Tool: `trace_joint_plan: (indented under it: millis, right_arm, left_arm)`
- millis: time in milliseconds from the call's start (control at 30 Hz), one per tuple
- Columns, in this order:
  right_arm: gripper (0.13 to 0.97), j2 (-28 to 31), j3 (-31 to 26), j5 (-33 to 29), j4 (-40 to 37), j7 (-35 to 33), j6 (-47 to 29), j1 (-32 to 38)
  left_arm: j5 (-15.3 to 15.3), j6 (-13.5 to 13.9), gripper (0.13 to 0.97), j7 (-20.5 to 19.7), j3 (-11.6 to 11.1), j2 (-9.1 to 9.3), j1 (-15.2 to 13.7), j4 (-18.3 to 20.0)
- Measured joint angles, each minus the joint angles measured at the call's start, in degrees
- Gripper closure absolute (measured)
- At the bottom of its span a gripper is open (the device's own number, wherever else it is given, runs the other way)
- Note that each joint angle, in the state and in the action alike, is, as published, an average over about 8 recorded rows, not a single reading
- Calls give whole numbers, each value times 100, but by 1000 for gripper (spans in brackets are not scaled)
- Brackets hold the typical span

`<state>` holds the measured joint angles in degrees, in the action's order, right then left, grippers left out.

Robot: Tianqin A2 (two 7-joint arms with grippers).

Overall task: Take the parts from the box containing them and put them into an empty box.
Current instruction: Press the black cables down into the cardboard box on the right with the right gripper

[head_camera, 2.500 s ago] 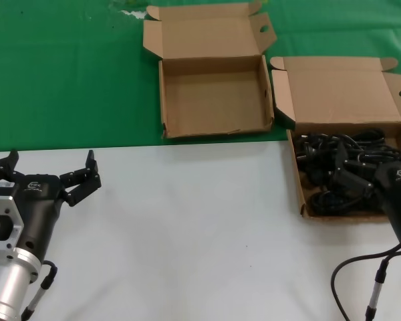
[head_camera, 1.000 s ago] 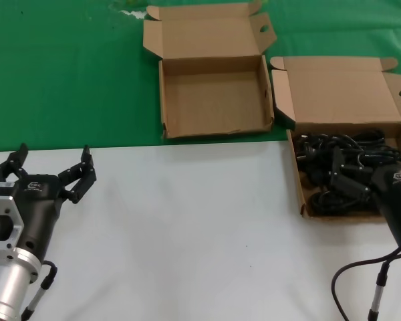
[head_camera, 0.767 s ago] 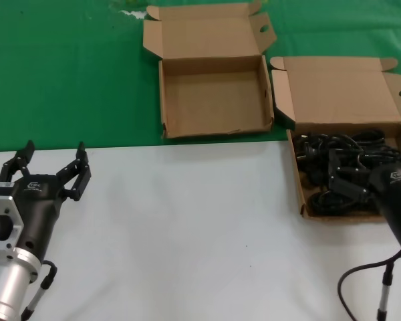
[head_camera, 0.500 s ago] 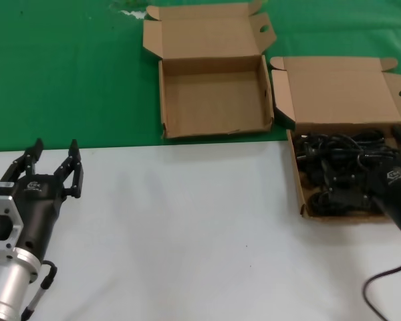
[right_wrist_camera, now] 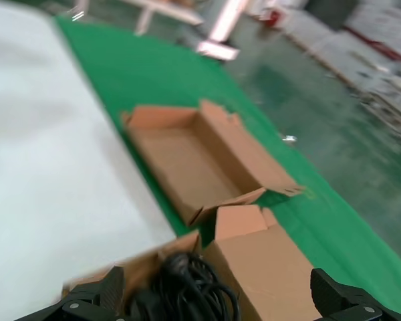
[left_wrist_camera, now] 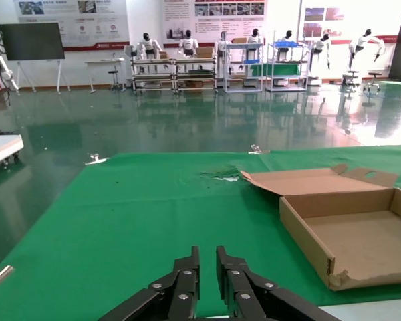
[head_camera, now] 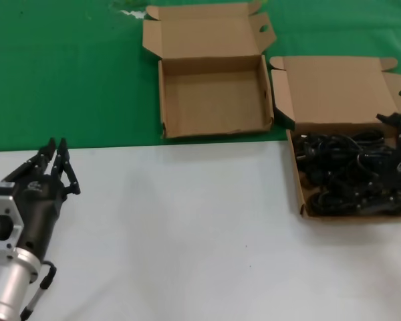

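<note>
The empty box [head_camera: 214, 100] lies open on the green cloth at the back centre, with a ragged front edge; it also shows in the left wrist view [left_wrist_camera: 361, 234] and the right wrist view [right_wrist_camera: 180, 167]. The box containing the parts [head_camera: 341, 93] stands to its right, lid folded back, holding a tangle of black cables and plugs [head_camera: 347, 170], also seen in the right wrist view [right_wrist_camera: 187, 287]. My right gripper [head_camera: 398, 139] hangs open over that box's far right side, its fingers [right_wrist_camera: 93, 294] spread wide either side of the cables. My left gripper [head_camera: 55, 150] is nearly shut and empty at the near left.
A white table surface [head_camera: 187, 227] covers the near half, and the green cloth [head_camera: 67, 73] covers the far half. Both boxes' lids and side tabs lie folded back behind them. The hall beyond shows shelving and posters [left_wrist_camera: 207, 40].
My left gripper's fingers have closed from wide open to nearly shut. My right gripper has turned over the parts box, now mostly at the view's edge.
</note>
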<state>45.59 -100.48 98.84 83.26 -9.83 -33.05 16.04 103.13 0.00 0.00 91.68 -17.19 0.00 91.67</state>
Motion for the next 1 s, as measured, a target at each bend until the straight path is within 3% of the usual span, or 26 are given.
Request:
trace_joint_plan:
  millis: [233, 467, 1000]
  right_arm:
    - [129, 306, -457, -388, -602, -659, -1010, 1003]
    - [129, 224, -921, -879, -1350, -1347, -1617, 1895]
    - [136, -476, -1433, -1551, -2811, -2345, -1650, 2917]
  left_arm:
    - [0, 0, 908, 0, 0, 0, 0, 0]
    - [-1, 0, 951, -2, 0, 0, 0, 0]
    - [-1, 0, 958, -2, 0, 0, 0, 0]
